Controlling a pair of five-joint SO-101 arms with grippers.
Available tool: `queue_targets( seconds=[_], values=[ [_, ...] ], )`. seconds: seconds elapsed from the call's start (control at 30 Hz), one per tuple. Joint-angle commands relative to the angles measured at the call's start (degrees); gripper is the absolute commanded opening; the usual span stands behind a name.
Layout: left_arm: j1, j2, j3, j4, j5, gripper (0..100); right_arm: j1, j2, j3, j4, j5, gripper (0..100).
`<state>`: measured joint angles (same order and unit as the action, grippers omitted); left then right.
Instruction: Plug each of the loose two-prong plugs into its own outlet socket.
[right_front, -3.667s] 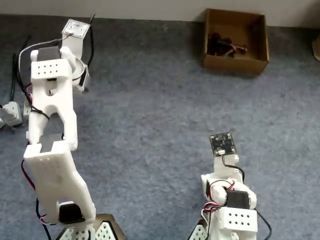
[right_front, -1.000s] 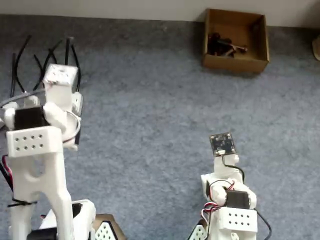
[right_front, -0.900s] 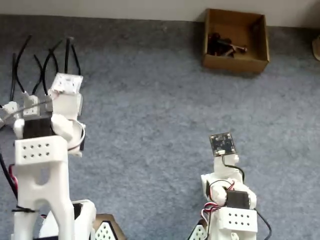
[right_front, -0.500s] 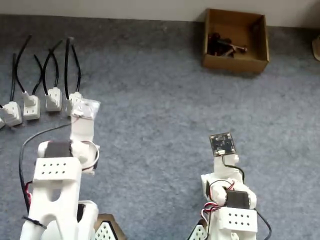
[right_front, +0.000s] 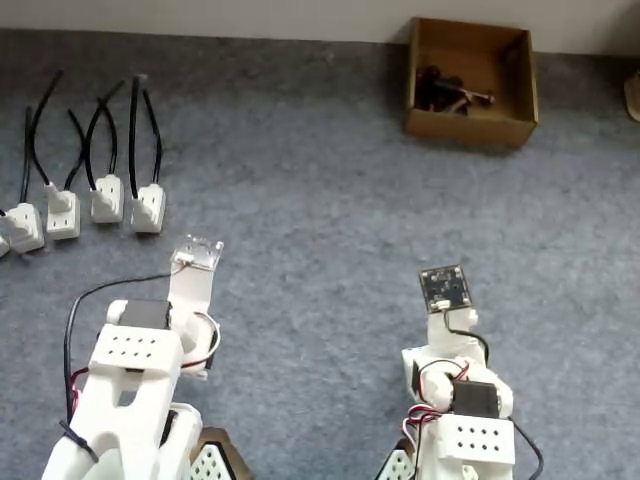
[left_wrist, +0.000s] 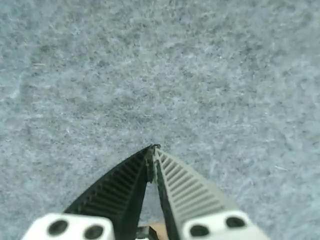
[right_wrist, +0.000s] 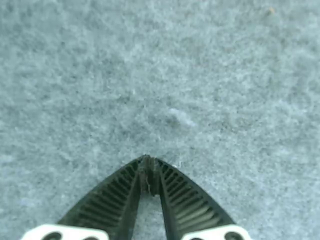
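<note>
Soft, even light over the grey carpet (right_front: 320, 200) in my high view, and I'm getting no glare. The cardboard box (right_front: 465, 128) is a shade dimmer inside than along its rim. On the left wrist view the carpet is lit flat, and the left gripper (left_wrist: 152, 148) drops hardly any shadow on it.

Open brown cardboard box (right_front: 468, 128) on grey carpet (right_front: 320, 200), far right side (near pale back edge).

Robot lab tabletop — grey felt cover (right_front: 320, 190), cardboard box (right_front: 465, 129)
</note>
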<state>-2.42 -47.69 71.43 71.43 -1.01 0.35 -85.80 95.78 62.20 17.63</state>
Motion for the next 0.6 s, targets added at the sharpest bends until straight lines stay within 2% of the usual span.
queue_targets(
  seconds=[0.0,0.33,0.57],
  values=[
    [1.4,-1.3,1.3,-2.5,2.0,1,0.3,0.0,2.7,-0.4,-0.4,0.6],
    [1.5,-1.3,8.1,-12.0,1.8,1,0.3,0.0,2.7,-0.4,-0.4,0.6],
    [1.5,-1.3,9.3,-12.6,1.8,1,0.3,0.0,2.7,-0.4,-0.4,0.6]
  ],
)
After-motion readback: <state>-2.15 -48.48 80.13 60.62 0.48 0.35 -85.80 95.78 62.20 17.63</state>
